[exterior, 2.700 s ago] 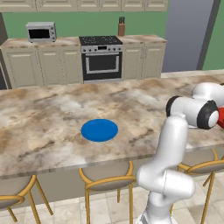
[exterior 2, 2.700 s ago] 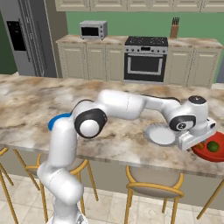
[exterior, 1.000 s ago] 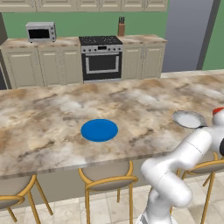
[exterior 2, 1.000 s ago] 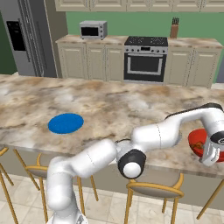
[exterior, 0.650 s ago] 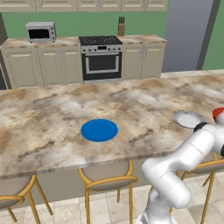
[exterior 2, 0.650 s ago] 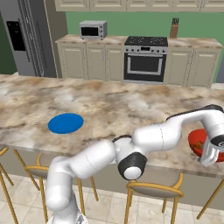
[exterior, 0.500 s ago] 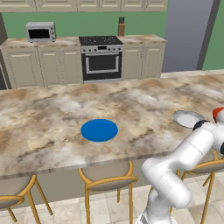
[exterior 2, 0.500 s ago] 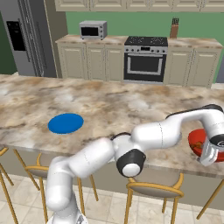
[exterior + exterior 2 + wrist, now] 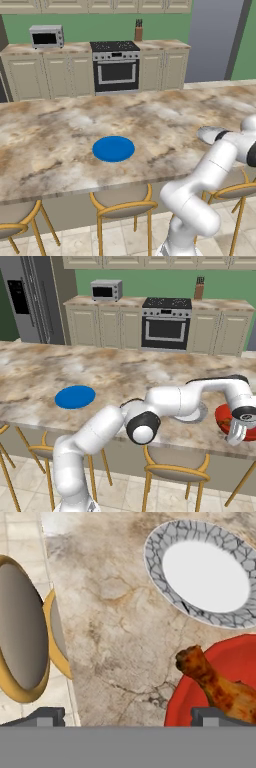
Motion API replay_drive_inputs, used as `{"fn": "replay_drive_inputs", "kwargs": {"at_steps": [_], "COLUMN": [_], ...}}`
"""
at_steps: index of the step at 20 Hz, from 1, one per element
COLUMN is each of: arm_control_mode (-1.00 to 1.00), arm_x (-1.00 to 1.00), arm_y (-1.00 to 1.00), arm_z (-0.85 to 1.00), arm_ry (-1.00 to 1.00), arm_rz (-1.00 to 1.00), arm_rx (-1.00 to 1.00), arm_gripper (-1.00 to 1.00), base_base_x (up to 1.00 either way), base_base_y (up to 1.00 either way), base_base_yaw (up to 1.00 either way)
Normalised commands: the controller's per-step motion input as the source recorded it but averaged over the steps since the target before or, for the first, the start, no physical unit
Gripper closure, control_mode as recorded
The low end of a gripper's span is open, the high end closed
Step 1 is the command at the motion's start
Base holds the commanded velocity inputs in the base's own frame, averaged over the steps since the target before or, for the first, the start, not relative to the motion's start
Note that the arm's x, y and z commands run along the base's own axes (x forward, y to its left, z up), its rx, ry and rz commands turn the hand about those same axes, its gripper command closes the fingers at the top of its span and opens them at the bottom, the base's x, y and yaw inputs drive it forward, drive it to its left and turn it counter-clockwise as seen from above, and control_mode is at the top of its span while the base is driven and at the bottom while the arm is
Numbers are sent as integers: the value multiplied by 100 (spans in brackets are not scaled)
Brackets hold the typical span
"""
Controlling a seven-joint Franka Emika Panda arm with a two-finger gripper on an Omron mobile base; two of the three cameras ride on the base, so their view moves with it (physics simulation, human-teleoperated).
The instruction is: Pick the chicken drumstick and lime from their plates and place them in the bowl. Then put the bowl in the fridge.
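The marble counter [image 9: 115, 373] carries a blue plate [image 9: 75, 397], a grey-rimmed white plate [image 9: 205, 574] and the red bowl [image 9: 220, 677].

Glossy red bowl [image 9: 220, 677]; rough browned drumstick [image 9: 217, 684]; veined marble-look surface [image 9: 125, 627]; crackle-rimmed smooth white plate [image 9: 205, 572].

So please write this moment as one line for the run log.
hand: open | drumstick: in red bowl | grey plate: empty

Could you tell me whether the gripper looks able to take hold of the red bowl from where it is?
Probably yes: the gripper hangs open right at the bowl, with nothing between, though the drumstick overhangs the rim.
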Motion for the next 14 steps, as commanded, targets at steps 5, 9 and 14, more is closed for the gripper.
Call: {"fn": "replay_drive_inputs", "kwargs": {"at_steps": [5, 9, 14], "arm_control_mode": [-100, -100, -100], "arm_x": [14, 24, 19], "arm_y": [0, -3, -17], "arm_z": [-13, -1, 0], "arm_ry": [0, 0, 0], "arm_rz": [0, 0, 0], "arm_rx": [-2, 0, 0], "arm_gripper": [-100, -100, -100], "base_base_x": [0, 0, 0], "base_base_y": [0, 0, 0], "base_base_yaw": [0, 0, 0]}}
